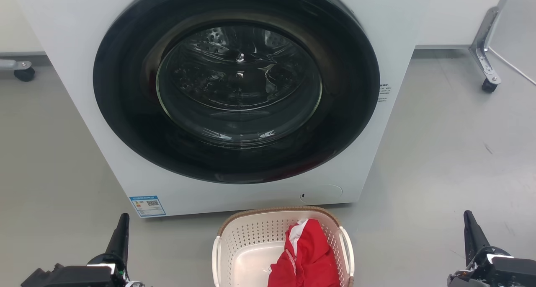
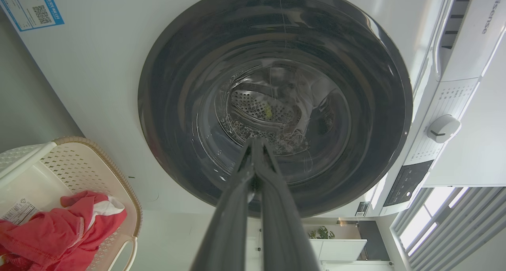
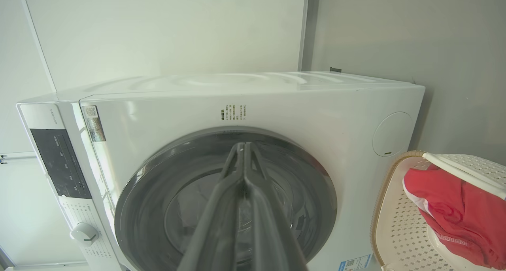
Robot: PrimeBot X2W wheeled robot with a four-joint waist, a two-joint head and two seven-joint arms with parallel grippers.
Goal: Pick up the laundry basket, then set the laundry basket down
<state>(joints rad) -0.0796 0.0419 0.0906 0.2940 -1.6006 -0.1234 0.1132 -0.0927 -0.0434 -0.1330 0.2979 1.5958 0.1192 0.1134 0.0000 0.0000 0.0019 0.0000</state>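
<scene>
The laundry basket [image 1: 251, 236], cream-white and perforated with a brown woven-look rim and white side handles, stands on the floor at the bottom middle of the head view, just before the washing machine. A red and white garment [image 1: 307, 255] lies in its right half. My left gripper [image 1: 121, 228] is at the lower left, shut and empty, well left of the basket. At the lower right, my right gripper [image 1: 471, 226] is likewise shut and empty, well right of it. The basket [image 2: 75, 164] shows at the lower left of the left wrist view, and the basket [image 3: 399, 223] at the lower right of the right wrist view.
A white front-loading washing machine [image 1: 83, 48] with a closed dark round door [image 1: 238, 81] stands right behind the basket. Castor legs of frames stand at the far left [image 1: 23, 71] and far right [image 1: 488, 81]. Grey floor [image 1: 439, 161] lies on both sides.
</scene>
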